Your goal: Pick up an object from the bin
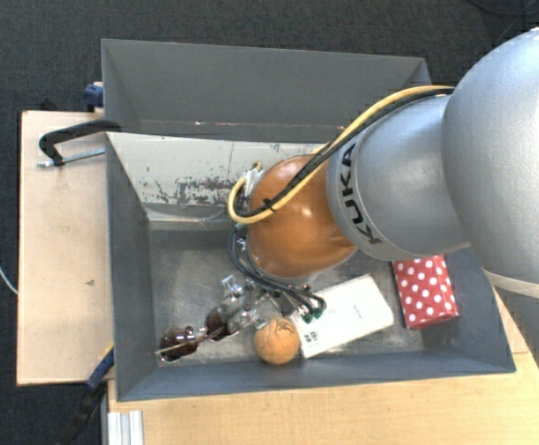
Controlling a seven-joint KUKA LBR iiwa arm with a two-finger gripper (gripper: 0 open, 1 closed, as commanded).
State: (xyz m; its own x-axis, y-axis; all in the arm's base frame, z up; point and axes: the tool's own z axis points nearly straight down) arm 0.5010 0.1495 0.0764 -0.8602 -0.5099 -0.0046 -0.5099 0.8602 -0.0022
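One dark pair of sunglasses lies front-left in the bin; the gripper is down at its right end, a tan ball just beside. Open or clenched cannot be told; cables crowd it.

The grey metal bin has matt walls, a scuffed floor and a back wall scratched to pale streaks. The rounded orange wrist cover is glossy and smooth, and the silver arm casing has a softer satin sheen. The red white-dotted box looks like matt paper or card, as does the flat white box. The tan ball is dull, and the dark sunglasses are glossy plastic.
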